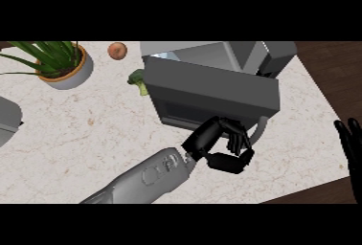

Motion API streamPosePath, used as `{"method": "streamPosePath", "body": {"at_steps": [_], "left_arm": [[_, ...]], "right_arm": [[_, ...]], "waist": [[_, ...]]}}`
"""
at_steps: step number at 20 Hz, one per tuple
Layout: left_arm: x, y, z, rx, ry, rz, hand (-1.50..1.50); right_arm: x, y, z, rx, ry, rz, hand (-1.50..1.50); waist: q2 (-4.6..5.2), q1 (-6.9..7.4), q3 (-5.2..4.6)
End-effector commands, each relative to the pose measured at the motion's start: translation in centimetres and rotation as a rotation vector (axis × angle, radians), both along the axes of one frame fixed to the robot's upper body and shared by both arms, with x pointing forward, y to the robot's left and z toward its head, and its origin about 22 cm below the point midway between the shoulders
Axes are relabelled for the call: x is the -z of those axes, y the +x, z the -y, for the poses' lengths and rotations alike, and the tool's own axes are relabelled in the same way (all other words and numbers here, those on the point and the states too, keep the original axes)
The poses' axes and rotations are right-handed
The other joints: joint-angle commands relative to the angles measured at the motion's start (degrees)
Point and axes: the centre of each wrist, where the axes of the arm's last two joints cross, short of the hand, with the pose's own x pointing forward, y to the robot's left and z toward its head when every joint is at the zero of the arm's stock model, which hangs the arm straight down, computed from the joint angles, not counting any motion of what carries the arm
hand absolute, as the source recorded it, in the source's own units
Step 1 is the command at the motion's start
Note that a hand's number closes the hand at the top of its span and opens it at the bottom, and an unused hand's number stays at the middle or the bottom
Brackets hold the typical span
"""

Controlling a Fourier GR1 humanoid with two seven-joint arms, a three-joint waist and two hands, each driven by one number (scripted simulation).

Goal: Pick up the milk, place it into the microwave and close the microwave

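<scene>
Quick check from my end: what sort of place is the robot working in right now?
Most likely a home kitchen counter: a pale marble-look countertop carries a grey microwave with its door swung open, a potted plant and a piece of broccoli beside it.

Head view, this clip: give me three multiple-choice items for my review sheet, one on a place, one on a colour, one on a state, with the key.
1. Where does the potted plant stand?
A. far left corner of the counter
B. on top of the microwave
C. at the counter's near right edge

2. What colour is the plant's pot?
A. black
B. grey with an orange rim
C. blue

3. How is the left hand?
A. flat on the counter
B. resting with fingers up at the view's edge
C. curled, at the microwave door

Key:
1 A, the plant sits at the view's upper left, apart from the microwave.
2 B, the wall is grey and the rim orange.
3 C, its fingers curl in front of the door by the handle; the right hand is the one resting at the right edge.
</scene>
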Motion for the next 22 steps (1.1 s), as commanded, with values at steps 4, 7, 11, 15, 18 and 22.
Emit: {"method": "streamPosePath", "body": {"at_steps": [4, 7, 11, 15, 18, 22], "left_arm": [[-2.5, 2.4, 0.7, -0.066, -0.066, 0.041, 1.50], [-4.0, 3.4, 1.2, -0.086, -0.053, 0.058, 1.50], [-5.2, 4.4, 1.5, -0.111, -0.069, 0.061, 1.50], [-6.5, 5.4, 1.7, -0.150, -0.086, 0.073, 1.50], [-6.4, 5.9, 1.5, -0.180, -0.080, 0.069, 1.50], [-7.6, 6.9, 1.7, -0.210, -0.085, 0.079, 1.50]], "right_arm": [[-2.2, 0.3, 0.1, -0.049, -0.014, 0.033, -1.50], [-2.6, 0.8, -0.4, -0.089, -0.005, 0.032, -1.50], [-3.2, 0.8, -0.5, -0.127, -0.023, 0.019, -1.50], [-4.5, 1.0, -0.5, -0.150, -0.026, 0.052, -1.50], [-5.0, 1.1, -0.2, -0.162, -0.035, 0.051, -1.50], [-5.7, 1.3, 0.0, -0.173, -0.047, 0.056, -1.50]], "waist": [[0.68, -4.63, 0.05], [1.20, -5.35, 0.22], [1.60, -7.78, 0.23], [1.85, -9.14, 0.26], [2.32, -10.09, 0.33], [2.71, -11.35, 0.38]]}}
